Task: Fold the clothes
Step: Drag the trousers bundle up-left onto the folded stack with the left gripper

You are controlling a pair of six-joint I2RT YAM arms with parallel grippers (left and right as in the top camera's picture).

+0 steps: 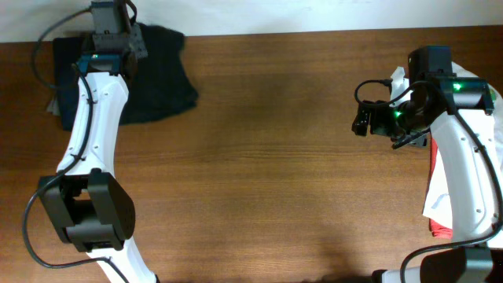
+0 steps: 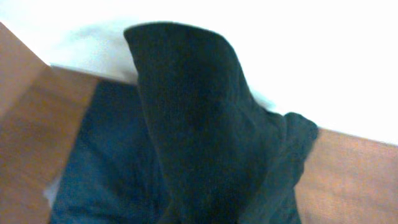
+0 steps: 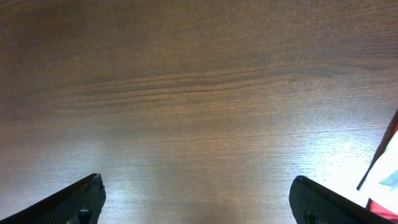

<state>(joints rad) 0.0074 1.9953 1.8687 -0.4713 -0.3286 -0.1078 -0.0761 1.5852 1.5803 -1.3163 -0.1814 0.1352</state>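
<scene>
Dark garment [image 1: 167, 82] under left fingers [image 1: 135, 45], grip indiscernible; right fingers [image 3: 69, 200] apart, well away.

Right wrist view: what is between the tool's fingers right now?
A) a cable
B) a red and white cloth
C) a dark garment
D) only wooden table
D: the open right tool frames only table; the red and white cloth lies off to one side.

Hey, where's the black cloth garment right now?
In the overhead view, the black cloth garment lies bunched at the far left corner of the wooden table, beside the white left arm.
</scene>
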